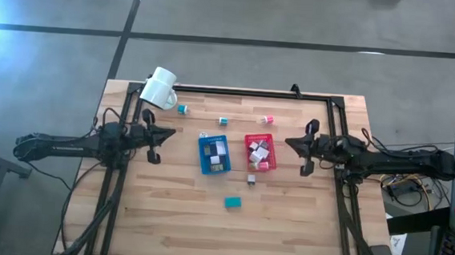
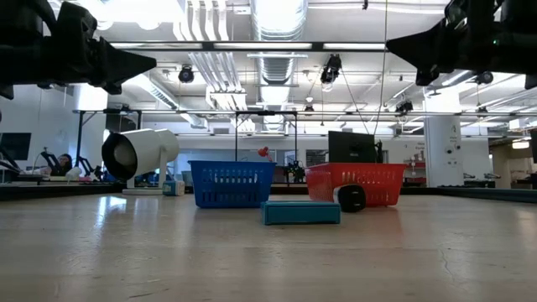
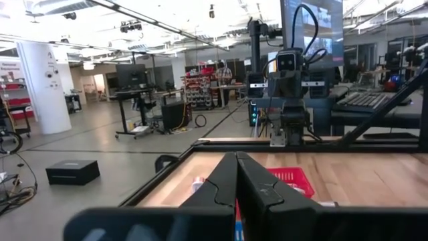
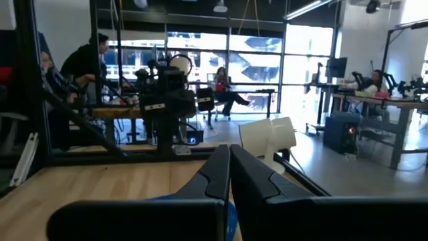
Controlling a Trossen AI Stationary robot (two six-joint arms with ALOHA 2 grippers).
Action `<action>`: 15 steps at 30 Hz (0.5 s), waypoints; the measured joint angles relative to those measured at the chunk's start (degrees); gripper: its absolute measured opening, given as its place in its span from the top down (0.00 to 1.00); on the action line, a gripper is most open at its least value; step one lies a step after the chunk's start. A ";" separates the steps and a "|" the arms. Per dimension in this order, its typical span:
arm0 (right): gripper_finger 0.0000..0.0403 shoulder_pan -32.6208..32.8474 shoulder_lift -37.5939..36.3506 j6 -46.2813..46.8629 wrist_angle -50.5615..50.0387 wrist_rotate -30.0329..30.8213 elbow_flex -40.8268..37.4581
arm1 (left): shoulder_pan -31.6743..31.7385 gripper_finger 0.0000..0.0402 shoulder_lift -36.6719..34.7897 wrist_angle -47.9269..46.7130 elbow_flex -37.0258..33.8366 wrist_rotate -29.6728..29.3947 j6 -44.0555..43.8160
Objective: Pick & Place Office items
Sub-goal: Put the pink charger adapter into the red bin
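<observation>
A wooden table (image 1: 165,212) seen from above holds small office items, thumb-sized blocks and clips in white, teal, pink and dark tones. Several are piled inside a blue tray (image 1: 213,155) at the table's centre, and more fill a red tray (image 1: 259,151) just to its right. Others lie loose on the wood: a flat teal block (image 1: 233,201) nearer the front edge, a small grey-and-white piece (image 1: 251,178) just below the red tray, a teal cube (image 1: 182,108) near the back left, another teal-and-white piece (image 1: 222,121) behind the blue tray, and a pink-and-white piece (image 1: 267,119) behind the red tray. A large white mug (image 1: 159,88) lies on its side at the back left corner, close to the teal cube. The left gripper (image 1: 156,145) hangs above the table left of the blue tray, fingers pressed together and holding nothing. The right gripper (image 1: 305,157) hangs right of the red tray, likewise clenched and empty. From table height, the teal block sits in front of both trays, and a dark round item (image 2: 351,198) rests against the red tray's front.
</observation>
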 joint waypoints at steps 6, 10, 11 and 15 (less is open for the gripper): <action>0.98 -0.02 -0.09 -0.86 -1.66 0.08 -0.17 | 0.00 0.99 0.00 0.01 0.00 -0.01 -1.98; 0.98 0.00 -0.07 -2.33 -3.01 1.27 -0.20 | 0.00 0.99 0.00 -0.01 0.00 -0.01 -1.96; 0.98 0.00 -0.04 -2.26 -3.32 1.84 -0.20 | 0.00 0.99 0.00 -0.04 0.00 -0.01 -1.96; 0.98 0.00 0.80 -1.51 -4.51 5.53 -0.20 | 0.00 0.99 0.00 -0.85 0.00 -0.01 -2.14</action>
